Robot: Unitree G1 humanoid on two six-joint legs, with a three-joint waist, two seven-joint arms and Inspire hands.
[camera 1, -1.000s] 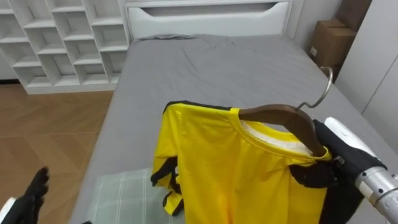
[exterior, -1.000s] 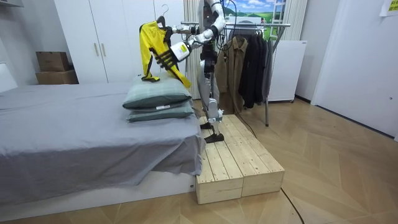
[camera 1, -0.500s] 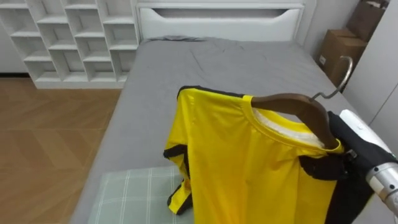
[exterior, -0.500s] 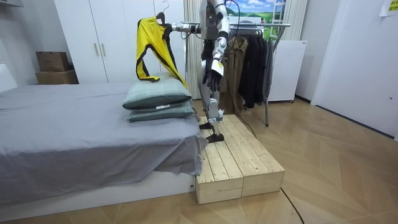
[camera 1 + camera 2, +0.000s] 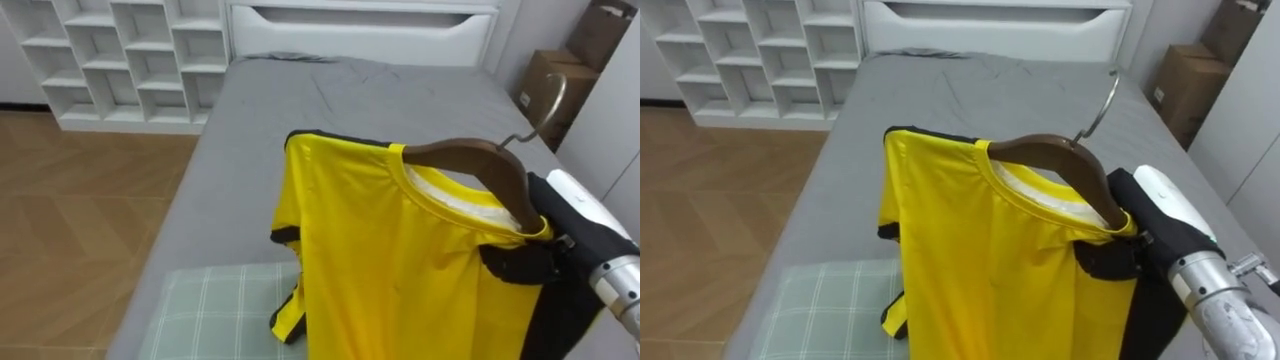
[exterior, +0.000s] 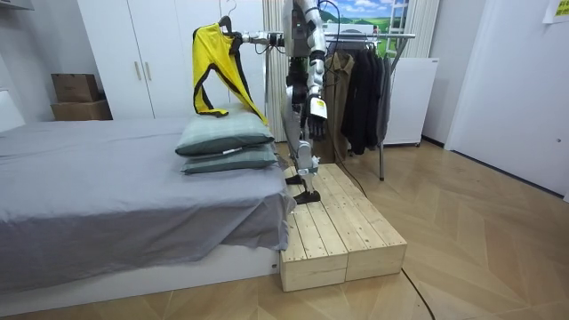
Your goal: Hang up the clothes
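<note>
The shirt [image 5: 400, 260] hanging against the right hand [image 5: 520, 265] is thin yellow cloth, smooth with a slight sheen, edged in matt black. The hanger [image 5: 470, 160] just above the hand is dark polished wood, and its hook [image 5: 540, 128] is bright metal. The hand is matt black, with glossy white plastic and bare metal behind it. Beyond the hand, the bed [image 5: 400, 100] is matt grey cloth, faintly creased. Left of the hand and lower, the pillow [image 5: 215, 310] is soft checked cloth, and the floor [image 5: 70, 220] is smooth wood.
</note>
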